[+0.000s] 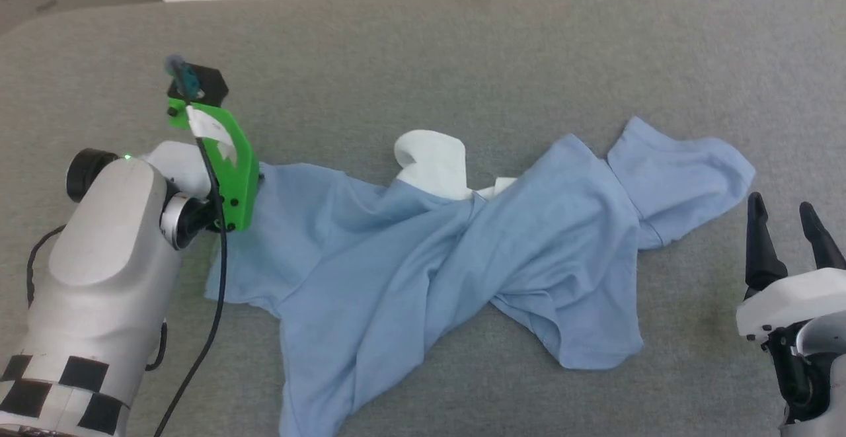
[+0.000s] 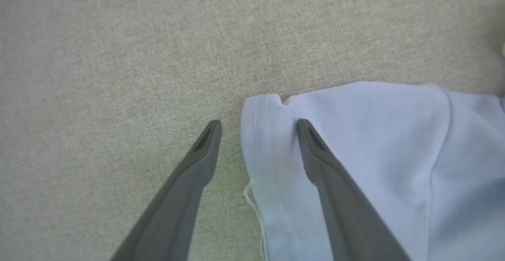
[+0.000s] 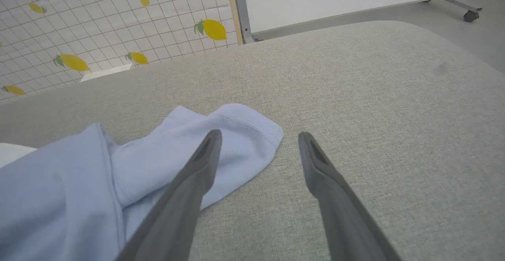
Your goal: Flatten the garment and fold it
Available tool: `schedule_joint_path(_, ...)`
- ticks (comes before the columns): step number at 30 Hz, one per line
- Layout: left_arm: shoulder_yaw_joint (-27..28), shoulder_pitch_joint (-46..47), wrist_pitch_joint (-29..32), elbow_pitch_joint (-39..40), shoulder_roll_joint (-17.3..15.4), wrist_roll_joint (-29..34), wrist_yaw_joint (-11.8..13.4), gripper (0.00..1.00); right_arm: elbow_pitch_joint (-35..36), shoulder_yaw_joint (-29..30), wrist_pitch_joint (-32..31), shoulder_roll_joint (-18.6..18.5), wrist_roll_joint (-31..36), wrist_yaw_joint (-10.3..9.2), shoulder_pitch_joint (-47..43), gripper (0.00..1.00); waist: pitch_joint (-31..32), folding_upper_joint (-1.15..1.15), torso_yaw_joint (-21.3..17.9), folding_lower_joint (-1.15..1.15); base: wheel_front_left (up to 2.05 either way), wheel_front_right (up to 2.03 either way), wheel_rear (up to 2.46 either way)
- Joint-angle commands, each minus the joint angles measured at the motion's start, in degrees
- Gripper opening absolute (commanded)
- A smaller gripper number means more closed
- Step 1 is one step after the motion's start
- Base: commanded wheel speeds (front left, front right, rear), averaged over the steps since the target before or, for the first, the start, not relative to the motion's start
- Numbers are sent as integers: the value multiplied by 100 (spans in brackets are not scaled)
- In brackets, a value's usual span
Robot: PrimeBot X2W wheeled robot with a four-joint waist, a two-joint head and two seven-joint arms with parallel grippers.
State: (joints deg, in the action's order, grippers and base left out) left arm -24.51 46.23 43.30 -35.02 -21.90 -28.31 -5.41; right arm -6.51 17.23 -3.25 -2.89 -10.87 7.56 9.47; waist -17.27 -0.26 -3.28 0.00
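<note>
Your left gripper (image 2: 258, 123), jaws wide and empty, straddles a stitched hem of the garment (image 1: 423, 252), which lies twisted across the grey table (image 1: 462, 40). Your right gripper (image 3: 259, 134), equally wide, hovers beside the sleeve at the opposite end. You appear to be at the flattening step: close on that hem, then draw the cloth outward.

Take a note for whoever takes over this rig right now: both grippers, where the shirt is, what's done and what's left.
Left gripper: open, poised at the left end of the garment, with a stitched hem between its fingers; not clamped.
Right gripper: open, holding nothing, just off the garment's right end.
Garment: lying bunched and twisted through the middle on the grey padded surface, with its white patch at the far edge.
Done: nothing flattened or folded.
Left: probably grip both ends, pull it flat, then fold.
</note>
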Motion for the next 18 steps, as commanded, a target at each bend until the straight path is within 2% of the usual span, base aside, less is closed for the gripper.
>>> schedule_joint_path(1, -47, 70, 128, -64, -31, -94, -38, 100, 18, 2, 64, 1, -36, -8, 48, 100, -248, 26, -172, 0, 0, 0, 0)
schedule_joint_path(8, -282, -155, 932, -325, -38, -287, -99, 100, -9, -9, 126, 1, -43, -8, 88, 100, -353, 26, -208, 0, 0, 0, 0)
schedule_joint_path(9, -286, -189, 964, -302, -25, -330, -105, 14, -12, -4, 126, 1, -37, -8, 93, 100, -354, 26, -200, 0, 0, 0, 0)
schedule_joint_path(10, -275, -210, 945, -273, -17, -361, -108, 0, -16, 1, 122, 1, -30, -8, 98, 100, -354, 26, -191, 0, 0, 0, 0)
schedule_joint_path(14, -166, -287, 803, -148, -5, -527, -116, 0, -28, 13, 76, 2, 14, -8, 122, 100, -304, 26, -132, 0, 0, 0, 0)
schedule_joint_path(18, 179, -279, 450, 59, 45, -834, -61, 0, 24, 79, -106, 2, 153, -8, 196, 100, -256, 26, -81, 0, 0, 0, 0)
